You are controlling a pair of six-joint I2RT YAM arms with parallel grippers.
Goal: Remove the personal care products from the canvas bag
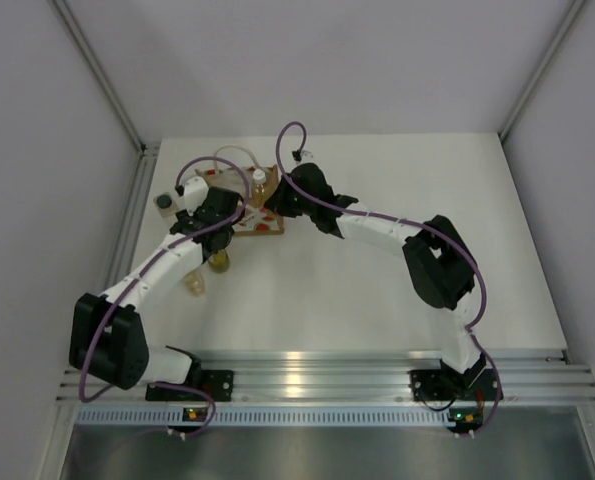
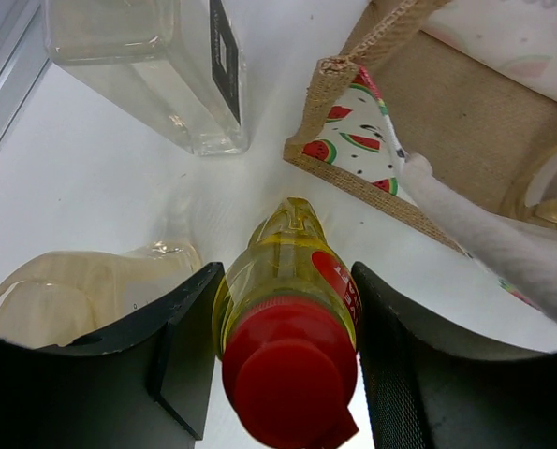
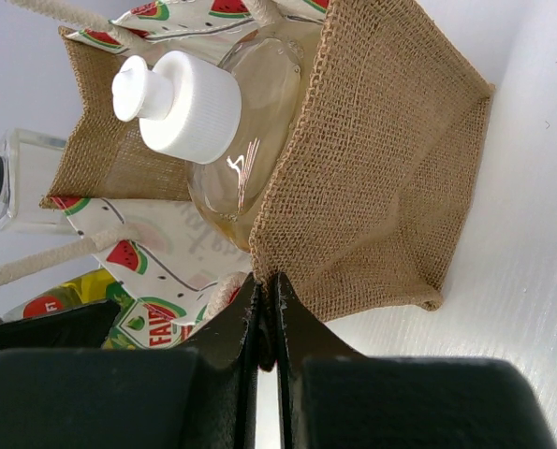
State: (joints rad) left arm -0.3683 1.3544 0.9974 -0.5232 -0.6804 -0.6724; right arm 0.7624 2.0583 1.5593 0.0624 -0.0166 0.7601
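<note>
Left gripper [image 2: 285, 279]: closed on the yellow-green bottle [image 2: 292, 323], 1 finger on each side of its body just below the red cap.
Yellow-green bottle: outside the canvas bag [image 3: 381, 187], just beside its printed front panel; I cannot tell whether its base touches the table [image 1: 377, 290].
Right gripper [image 3: 267, 301]: fingers pressed together on the burlap rim at a corner of the bag, apparently pinching it to steady it.
Still inside: 1 white-capped amber bottle [image 3: 229, 131], cap and shoulder standing above the rim.
Already out: the dark-capped clear bottle [image 2: 161, 70] and a second amber bottle [image 2: 67, 290], both on the table near the bag.
Handling, bottles: likely light, rigid, smooth plastic that may slip or twist under a narrow pinch; the round amber one is best taken at the neck under the cap.
Handling, bag: soft and floppy, so it would probably lift with the bottle unless the rim is held.
Risk: the rope handle [image 2: 503, 253] lies across the opening and could snag.
</note>
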